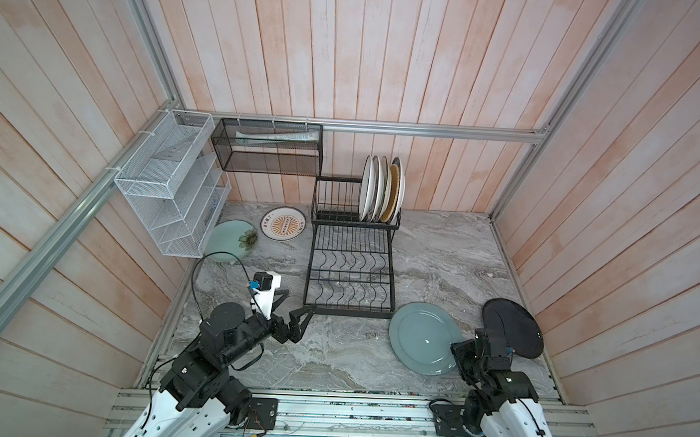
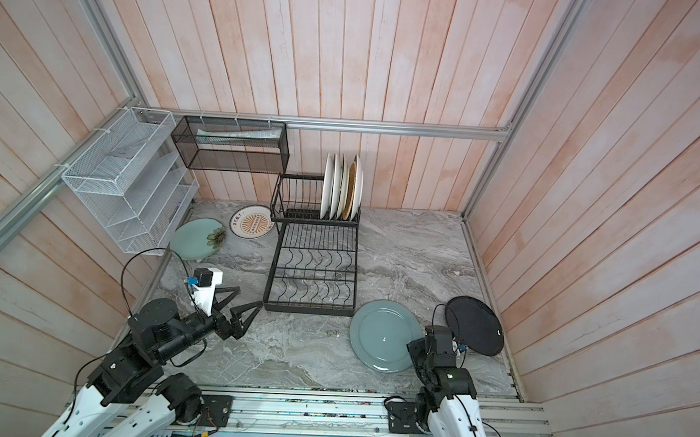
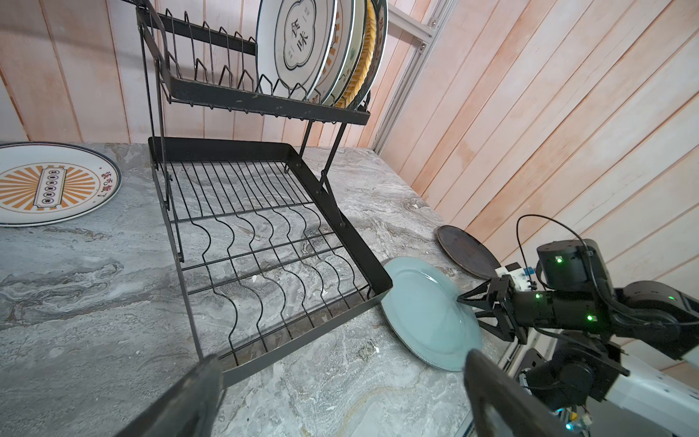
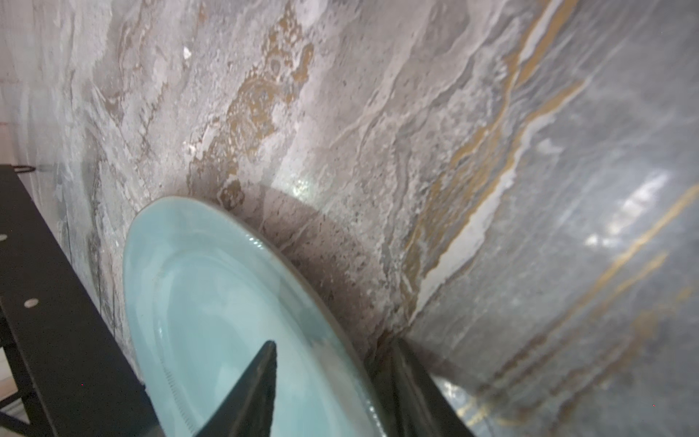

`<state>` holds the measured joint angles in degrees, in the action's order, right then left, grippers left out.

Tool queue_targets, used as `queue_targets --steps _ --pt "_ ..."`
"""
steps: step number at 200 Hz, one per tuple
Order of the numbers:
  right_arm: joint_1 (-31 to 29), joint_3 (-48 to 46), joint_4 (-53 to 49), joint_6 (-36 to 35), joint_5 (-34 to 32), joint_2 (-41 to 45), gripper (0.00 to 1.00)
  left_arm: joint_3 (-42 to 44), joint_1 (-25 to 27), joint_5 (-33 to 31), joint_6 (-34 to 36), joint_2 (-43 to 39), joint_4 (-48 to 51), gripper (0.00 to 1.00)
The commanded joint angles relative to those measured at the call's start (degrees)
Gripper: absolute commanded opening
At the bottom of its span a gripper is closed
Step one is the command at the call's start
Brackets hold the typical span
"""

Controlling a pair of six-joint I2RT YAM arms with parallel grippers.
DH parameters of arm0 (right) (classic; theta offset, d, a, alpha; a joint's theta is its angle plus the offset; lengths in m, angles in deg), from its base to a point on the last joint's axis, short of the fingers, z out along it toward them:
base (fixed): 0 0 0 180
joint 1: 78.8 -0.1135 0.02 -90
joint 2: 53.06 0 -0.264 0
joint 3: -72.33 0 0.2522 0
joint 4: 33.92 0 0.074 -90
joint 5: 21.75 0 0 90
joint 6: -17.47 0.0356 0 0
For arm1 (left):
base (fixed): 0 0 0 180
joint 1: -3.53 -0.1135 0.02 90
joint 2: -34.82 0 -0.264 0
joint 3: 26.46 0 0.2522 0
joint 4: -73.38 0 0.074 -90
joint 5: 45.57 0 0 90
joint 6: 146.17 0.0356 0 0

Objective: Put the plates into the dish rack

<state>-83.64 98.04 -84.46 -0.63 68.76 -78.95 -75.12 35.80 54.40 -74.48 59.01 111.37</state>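
**Rim grab, right side**

Both top views: grey-blue plate (image 1: 422, 336) on the marble counter (image 1: 331, 364), beside the dish rack (image 1: 349, 311), front corner. My left claw (image 1: 298, 301) is wide apart, idle.

Both wrist views: my right claw (image 4: 333, 344) straddles the rim. Clamped? Can't tell. I'd seat deeper and squeeze firm before tilting.

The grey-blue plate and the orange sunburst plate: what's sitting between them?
The black wire dish rack: its flat lower tier lies between the grey-blue plate and the orange sunburst plate. Both top views show it.
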Motion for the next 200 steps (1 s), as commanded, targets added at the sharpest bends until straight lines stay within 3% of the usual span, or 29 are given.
queue_targets --steps 1,67,94,135,200 --pt "-0.52 -3.87 6.94 3.44 2.20 -2.43 0.46 0.52 0.13 -1.17 -0.50 -0.61 0.43 1.00" --pt "-0.22 -4.45 21.96 2.72 -3.71 -8.71 0.49 0.49 0.16 -1.45 -0.38 -0.67 0.54 1.00" --pt "2.18 -5.97 30.84 -5.51 3.21 -11.05 0.60 0.52 0.25 -1.67 -0.38 -0.91 0.68 1.00" --pt "4.88 -5.63 28.01 -12.36 9.00 -8.58 0.81 0.62 0.35 -1.41 -0.37 -0.74 0.51 1.00" --pt "8.57 -10.88 34.02 -14.93 20.06 -6.19 0.84 0.62 0.50 -1.42 -0.44 -0.70 0.47 1.00"
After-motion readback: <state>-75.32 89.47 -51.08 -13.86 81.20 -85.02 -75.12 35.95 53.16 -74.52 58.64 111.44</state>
